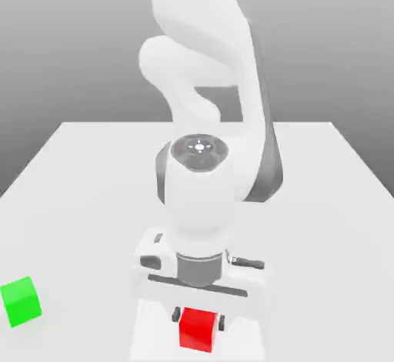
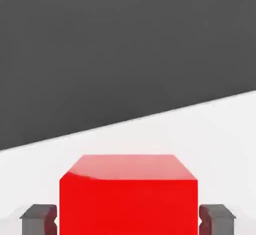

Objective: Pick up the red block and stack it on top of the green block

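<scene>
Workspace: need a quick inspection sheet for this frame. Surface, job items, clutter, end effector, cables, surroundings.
Surface: white table, flat and plain.
Red block: sits between the end effector's fingers, near the front edge of the exterior view; in the hand view small gaps show on both sides.
Green block: on the table at the exterior view's left, apart from the red block, nothing on top.
Clutter: nothing seen.
End effector: lowered around the red block, fingers flank it without touching, so open.
Cables: nothing seen.
Surroundings: plain grey backdrop behind the table.
Stack: not yet done.
</scene>
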Motion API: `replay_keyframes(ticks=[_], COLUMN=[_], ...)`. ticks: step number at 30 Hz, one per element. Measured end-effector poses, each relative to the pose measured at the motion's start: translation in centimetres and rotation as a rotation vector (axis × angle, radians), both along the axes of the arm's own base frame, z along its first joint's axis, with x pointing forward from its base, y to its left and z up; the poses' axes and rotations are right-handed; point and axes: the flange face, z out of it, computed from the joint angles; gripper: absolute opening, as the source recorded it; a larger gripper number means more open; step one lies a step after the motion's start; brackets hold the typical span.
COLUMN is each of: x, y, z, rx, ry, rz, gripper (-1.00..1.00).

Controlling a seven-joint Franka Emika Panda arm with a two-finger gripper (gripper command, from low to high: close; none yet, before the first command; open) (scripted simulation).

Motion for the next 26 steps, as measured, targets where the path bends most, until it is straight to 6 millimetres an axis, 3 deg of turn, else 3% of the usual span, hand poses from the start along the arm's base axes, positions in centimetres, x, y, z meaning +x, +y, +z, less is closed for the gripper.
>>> replay_keyframes(ticks=[3, 8, 13, 18, 20, 22, 23, 26], x=[0.0, 0.0, -0.2, -3.7, -5.4, -6.0, -6.2, -6.2], y=[0.0, -0.2, -11.9, -24.2, -28.5, -29.8, -30.0, -30.0], z=[-0.3, 4.9, 7.0, 8.4, 6.9, 4.3, 3.4, 3.4], rx=[0.000, 0.000, -0.004, -0.001, 0.002, 0.002, 0.001, 0.001], ry=[0.000, 0.001, 0.004, 0.002, 0.001, 0.000, 0.000, 0.000], rz=[0.000, -0.006, -0.398, -0.822, -0.970, -1.017, -1.025, -1.025], gripper=[-1.00, -1.00, -1.00, -1.00, -1.00, -1.00, 1.00, 1.00])
